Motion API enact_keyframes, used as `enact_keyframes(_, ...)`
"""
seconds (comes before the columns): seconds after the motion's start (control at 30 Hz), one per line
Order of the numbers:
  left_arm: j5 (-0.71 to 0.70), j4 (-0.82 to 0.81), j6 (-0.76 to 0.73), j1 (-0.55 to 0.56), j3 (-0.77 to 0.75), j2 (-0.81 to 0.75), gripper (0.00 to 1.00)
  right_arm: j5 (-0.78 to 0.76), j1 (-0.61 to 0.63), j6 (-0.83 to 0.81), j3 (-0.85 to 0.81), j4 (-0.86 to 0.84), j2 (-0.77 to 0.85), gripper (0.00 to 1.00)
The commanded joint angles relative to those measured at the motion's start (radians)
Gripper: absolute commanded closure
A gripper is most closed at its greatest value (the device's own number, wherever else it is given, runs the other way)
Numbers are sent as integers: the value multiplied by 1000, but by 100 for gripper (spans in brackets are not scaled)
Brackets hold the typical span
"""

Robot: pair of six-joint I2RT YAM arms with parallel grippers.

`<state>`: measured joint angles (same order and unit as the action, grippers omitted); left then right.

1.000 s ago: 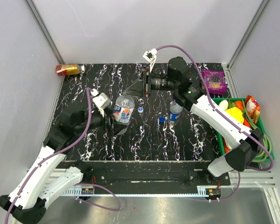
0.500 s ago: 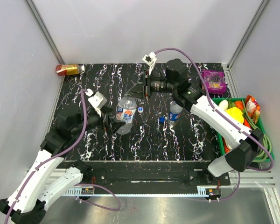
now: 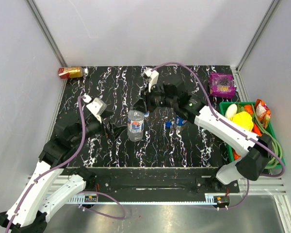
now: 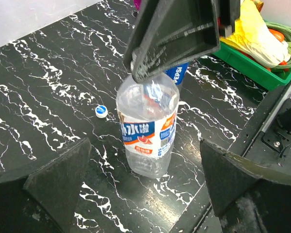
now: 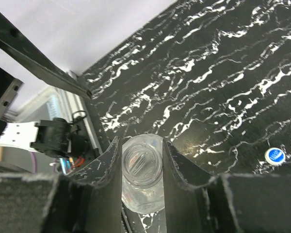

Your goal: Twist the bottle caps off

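On my left wrist feed the right gripper is covering the neck of the white-labelled bottle, and I'm only getting a sliver of the Pepsi bottle behind it. Right wrist feed: the fingers hide the white-labelled bottle's body, and the white cap is too small to read.

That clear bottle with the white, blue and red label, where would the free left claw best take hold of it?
Probably the bottle at its labelled middle, coming in level from where the left gripper sits. The bottle stands upright and the right gripper clamps its neck from the side, so the round body is the free part, and the left jaws stand open.
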<state>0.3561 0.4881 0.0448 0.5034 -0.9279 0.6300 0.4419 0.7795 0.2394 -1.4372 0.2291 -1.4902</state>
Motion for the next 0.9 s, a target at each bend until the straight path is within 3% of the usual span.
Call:
enact_keyframes(0.0,-51,-45,-10,-2,6,-4,1,-164,49,-103,66,-59,79,100)
enact_keyframes(0.53,-77,-37,-22,-2,14,22,1,-495,178,-233,359,-329,157,100)
enact_keyframes(0.87,-88,-39,-28,-2,18,34,1,-528,193,-219,419,-381,113,100)
